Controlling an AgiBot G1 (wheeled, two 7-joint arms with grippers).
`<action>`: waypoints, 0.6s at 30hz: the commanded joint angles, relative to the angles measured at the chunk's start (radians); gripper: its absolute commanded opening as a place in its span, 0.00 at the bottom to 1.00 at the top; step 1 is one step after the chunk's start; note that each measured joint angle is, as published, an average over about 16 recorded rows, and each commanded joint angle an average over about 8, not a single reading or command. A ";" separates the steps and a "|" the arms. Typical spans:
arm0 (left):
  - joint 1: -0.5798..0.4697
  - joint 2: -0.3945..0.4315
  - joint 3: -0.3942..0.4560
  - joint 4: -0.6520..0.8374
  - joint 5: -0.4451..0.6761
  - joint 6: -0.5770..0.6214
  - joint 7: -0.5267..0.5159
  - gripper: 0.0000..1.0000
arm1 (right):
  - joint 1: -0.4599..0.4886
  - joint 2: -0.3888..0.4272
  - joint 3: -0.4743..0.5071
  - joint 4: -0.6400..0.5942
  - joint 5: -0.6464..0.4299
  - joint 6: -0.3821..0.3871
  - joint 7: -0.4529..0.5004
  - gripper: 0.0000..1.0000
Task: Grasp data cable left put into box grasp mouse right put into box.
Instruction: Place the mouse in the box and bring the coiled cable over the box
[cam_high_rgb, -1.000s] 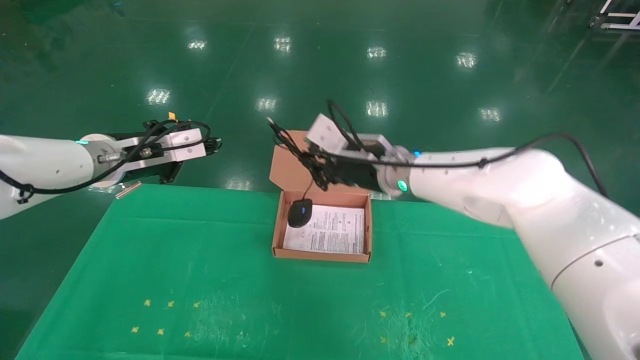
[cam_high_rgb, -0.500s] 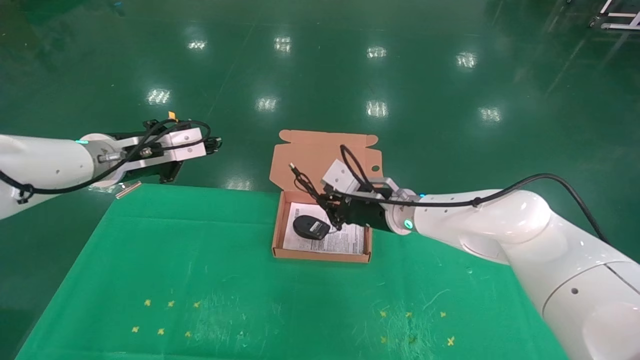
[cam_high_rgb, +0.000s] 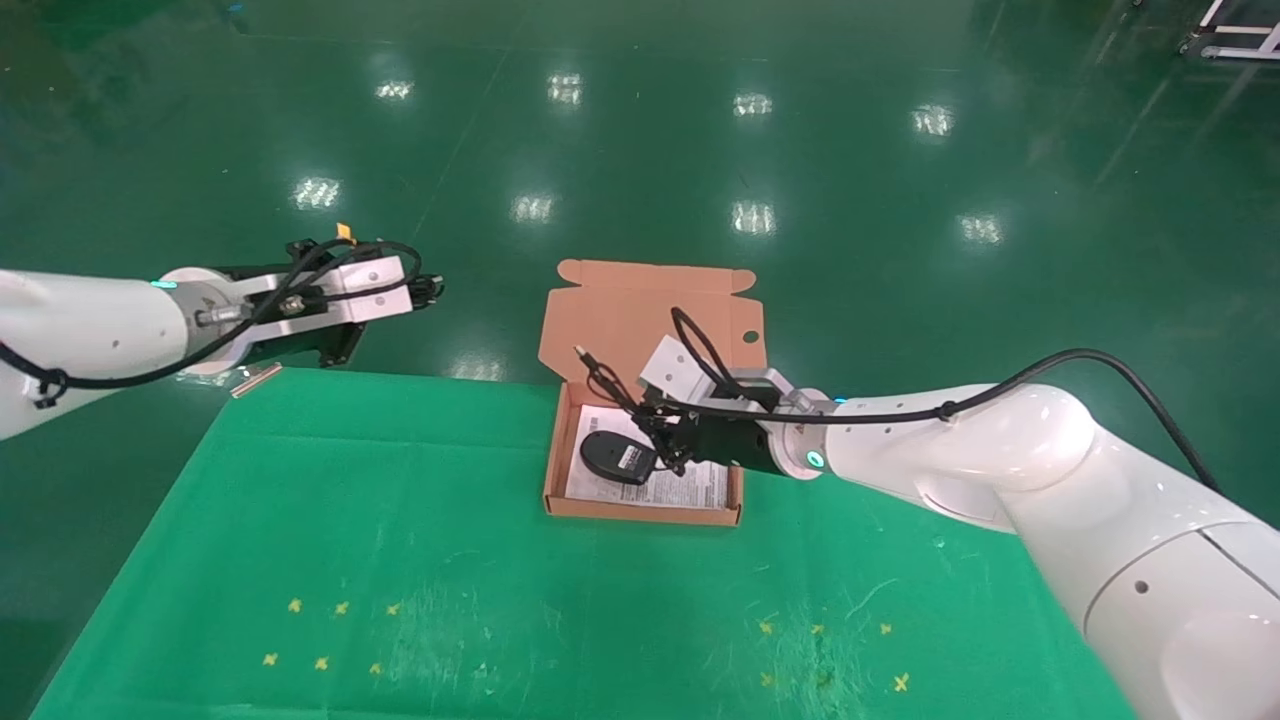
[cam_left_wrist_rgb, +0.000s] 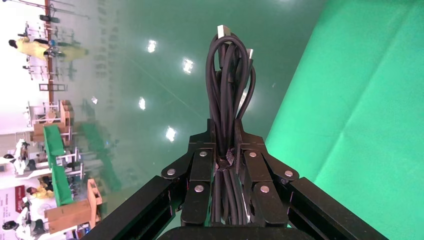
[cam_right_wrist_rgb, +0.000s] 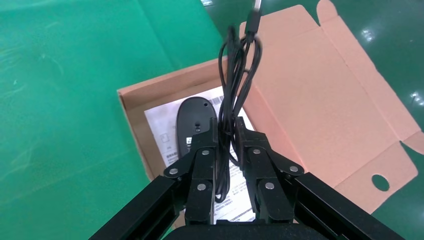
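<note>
The salmon-orange box (cam_high_rgb: 645, 513) stands at the far middle of the table, lid (cam_high_rgb: 650, 310) laid back. The black mouse (cam_high_rgb: 617, 457) lies inside on the white leaflet (cam_high_rgb: 693, 487), white label up. My right gripper (cam_high_rgb: 662, 445) hangs low over the box, beside the mouse, shut on the mouse's cord (cam_high_rgb: 603, 377), which loops upward. In the right wrist view the cord (cam_right_wrist_rgb: 231, 90) runs between the fingers of the right gripper (cam_right_wrist_rgb: 226, 125), next to the mouse (cam_right_wrist_rgb: 192, 120). My left gripper (cam_left_wrist_rgb: 226, 132) is shut on the data cable (cam_left_wrist_rgb: 227, 85), beyond the table's far left corner (cam_high_rgb: 425, 290).
Green cloth (cam_high_rgb: 500, 600) covers the table, with small yellow crosses (cam_high_rgb: 330, 635) near the front. A short metal strip (cam_high_rgb: 257, 379) lies at the far left corner. The lid has a round hole (cam_right_wrist_rgb: 379, 182). Shiny green floor lies beyond the table.
My right gripper came down and nearer from above the box's back edge. The mouse, which dangled on its cord, now lies label-up on the leaflet. The left arm has not moved.
</note>
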 joint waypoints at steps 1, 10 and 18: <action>0.003 0.003 0.001 -0.001 -0.008 0.004 0.002 0.00 | -0.002 0.007 -0.004 0.011 0.004 -0.001 0.001 1.00; 0.043 0.082 0.035 0.051 -0.023 -0.067 0.060 0.00 | -0.002 0.037 0.005 0.059 0.018 0.045 0.023 1.00; 0.100 0.204 0.080 0.120 -0.023 -0.215 0.142 0.00 | -0.022 0.159 0.031 0.196 0.039 0.064 0.044 1.00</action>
